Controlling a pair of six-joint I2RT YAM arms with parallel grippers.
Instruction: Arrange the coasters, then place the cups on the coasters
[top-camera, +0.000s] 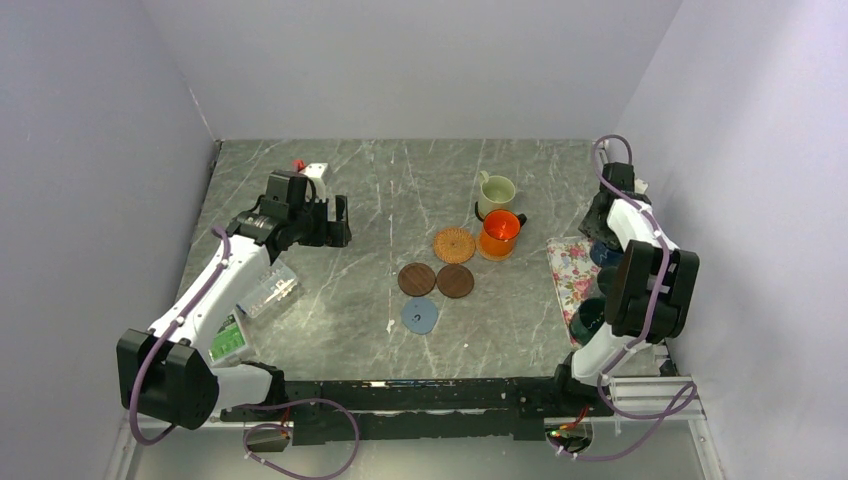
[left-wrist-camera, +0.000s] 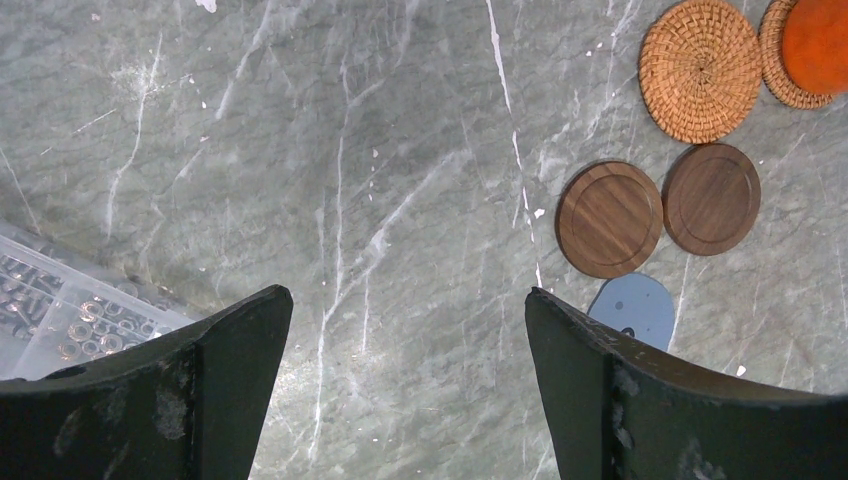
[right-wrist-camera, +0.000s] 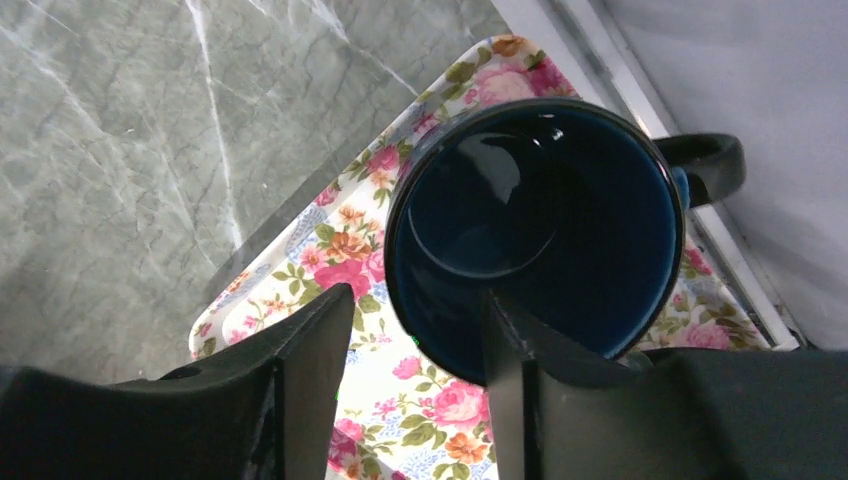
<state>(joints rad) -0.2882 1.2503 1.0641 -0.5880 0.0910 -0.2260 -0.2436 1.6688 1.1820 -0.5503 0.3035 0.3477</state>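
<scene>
My right gripper (right-wrist-camera: 417, 300) hangs over the floral tray (right-wrist-camera: 300, 250) with its jaws astride the rim of the dark blue cup (right-wrist-camera: 535, 215). One finger is inside the cup and the other outside, with a gap still showing between that finger and the cup wall. A tan woven coaster (top-camera: 454, 244), two dark brown coasters (top-camera: 417, 279) (top-camera: 455, 281) and a blue-grey coaster (top-camera: 420, 317) lie mid-table. The orange cup (top-camera: 499, 233) stands on another woven coaster, and the cream cup (top-camera: 495, 195) is behind it. My left gripper (left-wrist-camera: 407, 300) is open above bare table.
A dark green cup (top-camera: 588, 318) sits on the near end of the floral tray (top-camera: 572, 280). A clear plastic box (top-camera: 268, 290) of small parts lies under my left arm. A small white and red object (top-camera: 312, 170) is at the back left. Walls close three sides.
</scene>
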